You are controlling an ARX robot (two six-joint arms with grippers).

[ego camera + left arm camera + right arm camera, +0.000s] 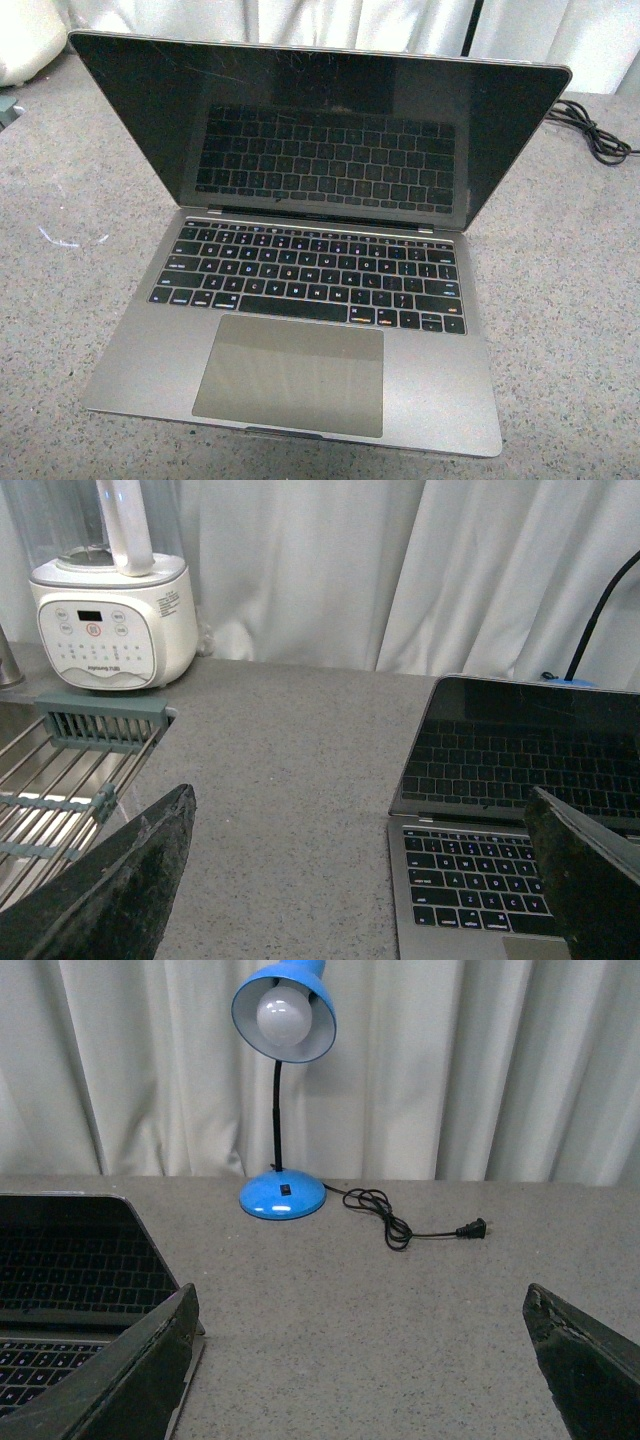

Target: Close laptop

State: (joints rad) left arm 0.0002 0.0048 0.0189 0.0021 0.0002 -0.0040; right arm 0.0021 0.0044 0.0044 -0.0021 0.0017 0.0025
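The laptop (300, 300) is a slim grey metal one, open on the grey speckled counter in the middle of the front view. Its glossy black screen (320, 130) stands up and mirrors the black keyboard. The large trackpad (290, 375) lies near the front edge. Neither gripper shows in the front view. My left gripper (360, 875) is open and empty, low over the counter beside the laptop's (510, 810) side edge. My right gripper (360, 1360) is open and empty over bare counter beside the laptop's (70, 1270) other side.
A white blender base (110, 620) and a metal sink rack (60, 770) stand beyond the left gripper. A blue desk lamp (283, 1110) with a loose black cord and plug (410, 1225) stands behind the right gripper. The cord (590, 130) also shows in the front view. White curtains hang behind.
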